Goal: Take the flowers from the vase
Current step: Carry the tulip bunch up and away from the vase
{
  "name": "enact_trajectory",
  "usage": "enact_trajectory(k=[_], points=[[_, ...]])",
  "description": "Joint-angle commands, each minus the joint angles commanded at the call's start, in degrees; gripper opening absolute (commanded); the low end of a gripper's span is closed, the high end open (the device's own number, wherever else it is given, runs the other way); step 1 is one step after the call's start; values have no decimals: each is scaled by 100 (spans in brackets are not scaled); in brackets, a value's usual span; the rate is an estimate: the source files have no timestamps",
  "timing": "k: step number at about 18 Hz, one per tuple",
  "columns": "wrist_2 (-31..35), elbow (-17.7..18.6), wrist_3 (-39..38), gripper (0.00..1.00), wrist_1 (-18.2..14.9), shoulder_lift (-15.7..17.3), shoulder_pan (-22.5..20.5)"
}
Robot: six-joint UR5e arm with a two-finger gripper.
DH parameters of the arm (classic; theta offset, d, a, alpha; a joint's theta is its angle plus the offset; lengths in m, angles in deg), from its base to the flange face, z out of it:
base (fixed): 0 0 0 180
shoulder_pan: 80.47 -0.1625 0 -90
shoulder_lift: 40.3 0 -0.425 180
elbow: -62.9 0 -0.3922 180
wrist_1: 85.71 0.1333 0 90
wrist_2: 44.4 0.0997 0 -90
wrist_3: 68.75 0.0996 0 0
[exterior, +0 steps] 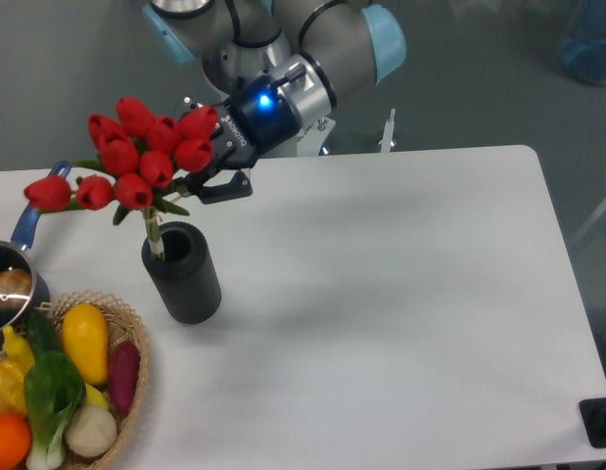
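We see the gripper (192, 184) at the flowers (136, 157) just under the buds. Their stems dip into the vase (183, 273) below the jaws.

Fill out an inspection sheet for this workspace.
Surface: white table, bare across its right half.
Job's things: flowers with stems still inside the vase, which stands upright.
Clutter: wicker basket of vegetables and a blue-handled pot at the left edge.
Gripper: gripper is at the bunch just under the blooms; closure cannot be told.
Cables: nothing seen.
Surroundings: grey floor, blue object top right.
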Motion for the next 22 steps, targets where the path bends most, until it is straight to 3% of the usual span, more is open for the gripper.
enact_trajectory(k=[6, 10, 13, 18, 22], points=[[-9, -203, 61, 0, 79, -35, -571], [70, -159, 70, 0, 553, -245, -1063], [166, -176, 79, 0, 729, -492, -1231], [2062, -474, 167, 0, 1072, -676, -1179], [2767, -624, 202, 0, 1081, -834, -1100]])
